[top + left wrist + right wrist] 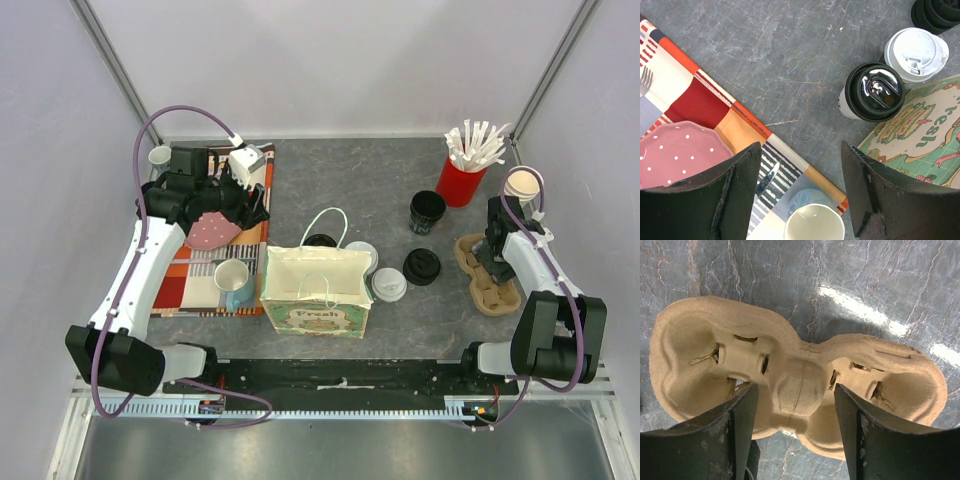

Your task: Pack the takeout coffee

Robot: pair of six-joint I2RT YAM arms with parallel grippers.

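White arms (138, 272), black joints (115, 360), purple cables (190, 110)

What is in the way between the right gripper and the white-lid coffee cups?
Only the stack of black lids lies between the right gripper, over the cardboard carrier, and the nearest white-lidded cup. It's low.

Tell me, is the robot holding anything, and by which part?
Nothing. The left hand is open above the placemat; the right hand is open over the middle of the cup carrier, not gripping it.
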